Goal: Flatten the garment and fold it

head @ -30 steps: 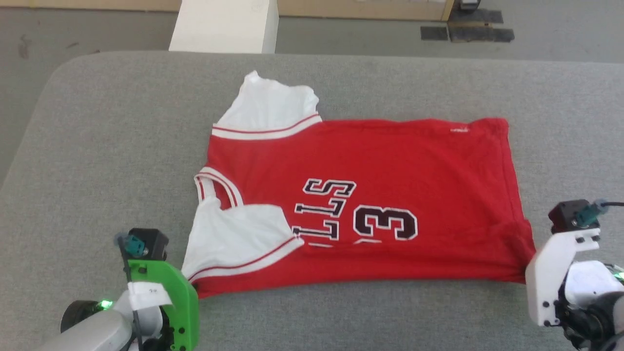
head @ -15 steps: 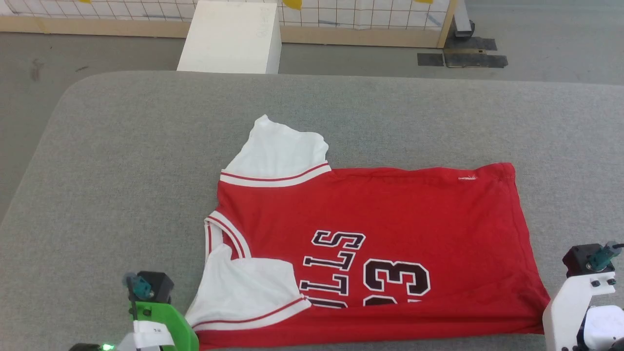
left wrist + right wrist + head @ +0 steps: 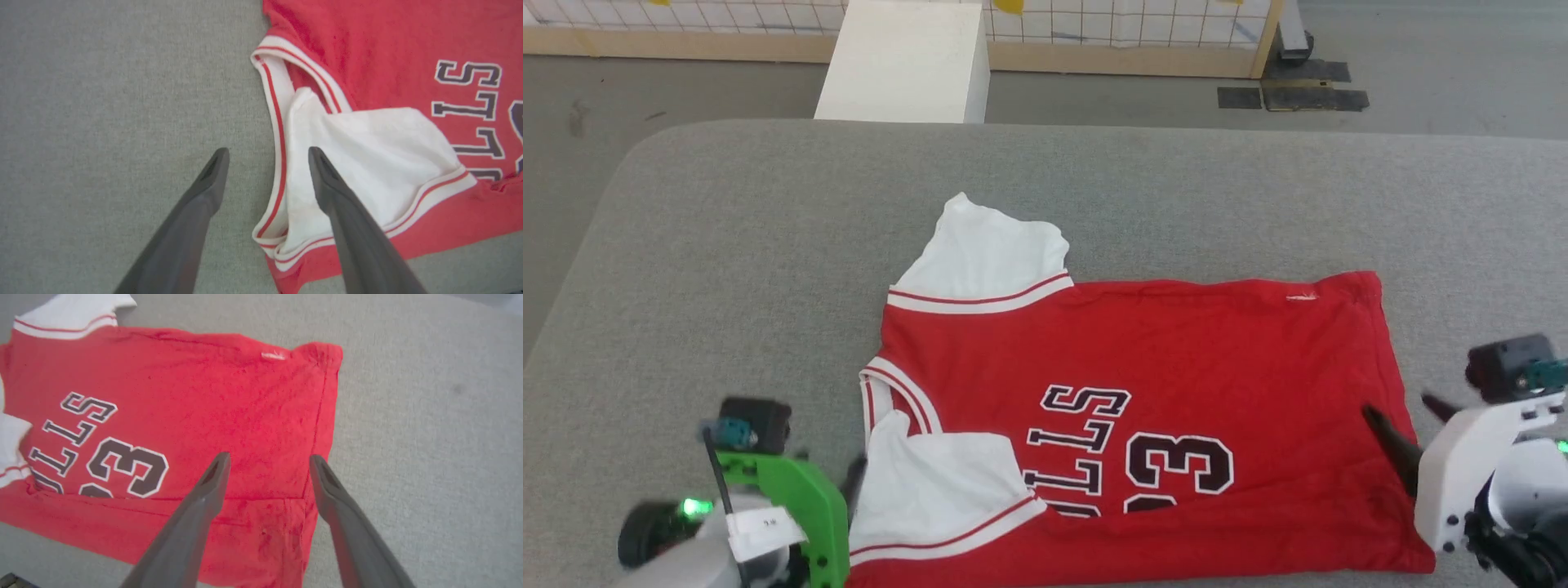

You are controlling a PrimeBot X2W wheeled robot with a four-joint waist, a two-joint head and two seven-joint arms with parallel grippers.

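Left gripper [image 3: 267, 150] wide open and empty, with dark tapered fingers set either side of the collar edge, one over bare table and one over white sleeve. Right gripper [image 3: 269, 456] spread just as wide, gripping nothing, poised over the near hem corner. Between the two, the garment [image 3: 1176, 367], lying flat near the front edge of the grey table [image 3: 727, 245], neck toward the robot's left and hem toward its right. Now for the writing: black block lettering [image 3: 1078, 441] with a white outline, turned sideways, reading S, L, L, with a fourth letter half swallowed by the fold along the near side. Beside it a big numeral 3 [image 3: 1180, 461], complete, and a second digit cut off by that same fold. Tiny white mark [image 3: 1301, 296] up by the far hem corner, too small to read. Soft red jersey knit, slightly fuzzy up close, with a stitched hem line down the right edge. White near sleeve [image 3: 939, 490] folded in over the chest, far sleeve [image 3: 988, 249] sticking out flat, both finished in white-and-red striped ribbing, the same trim curving round the neckline. Table top a fine-grained grey fabric with a rounded corner. Green bracket [image 3: 792, 498] on the left wrist carrying a white sticker [image 3: 764, 523], print illegible. Beyond the table, a plain white box [image 3: 903, 61], a wood-framed grid panel [image 3: 1135, 20] and dark floor mats [image 3: 1290, 96].
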